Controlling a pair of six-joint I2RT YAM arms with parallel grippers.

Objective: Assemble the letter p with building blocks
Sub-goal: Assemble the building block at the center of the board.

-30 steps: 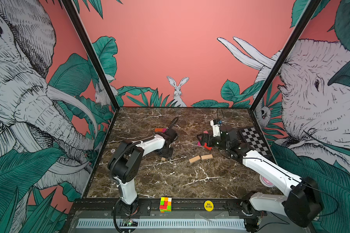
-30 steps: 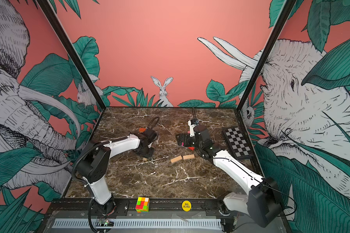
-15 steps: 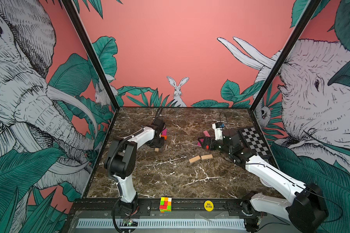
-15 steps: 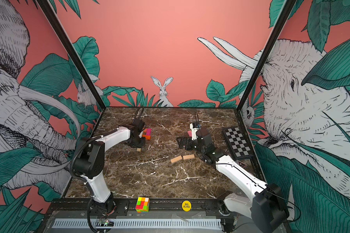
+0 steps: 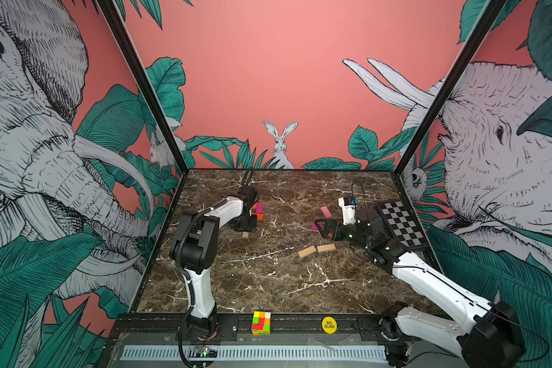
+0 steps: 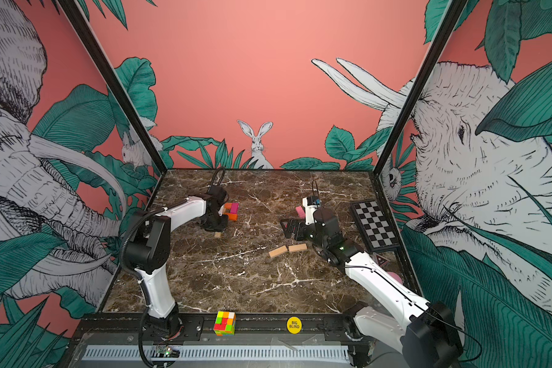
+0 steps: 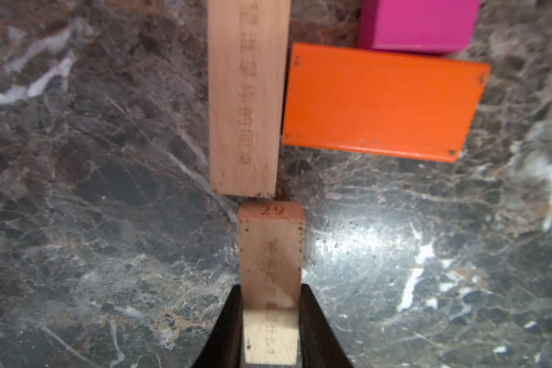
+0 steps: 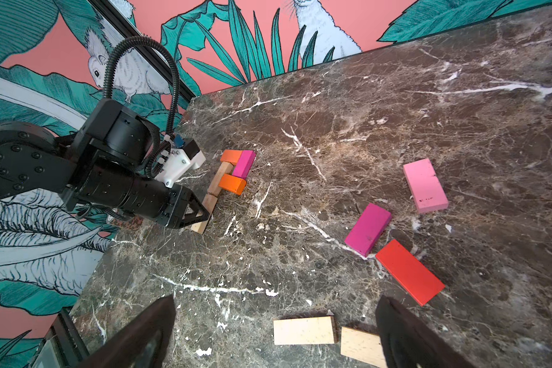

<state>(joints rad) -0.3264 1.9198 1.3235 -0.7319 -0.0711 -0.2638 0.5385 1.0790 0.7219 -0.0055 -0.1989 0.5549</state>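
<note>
Top view: the left gripper point(image 5: 244, 224) has carried a tan block point(image 5: 245, 234) from mid-table to the half-built P point(image 5: 259, 208). Left wrist: its jaws are narrowly closed on the block, whose end meets the stem point(image 7: 246, 95), slightly offset; release is the likely next step. Right wrist: the right gripper point(image 8: 276, 299) is wide open and empty, near two spare tans point(image 8: 303, 330); nothing blocks.

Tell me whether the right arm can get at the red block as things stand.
Probably yes. The right tool is open and hangs close to the red block, which lies flat with nothing on it. Only the magenta block beside it crowds one corner.
</note>
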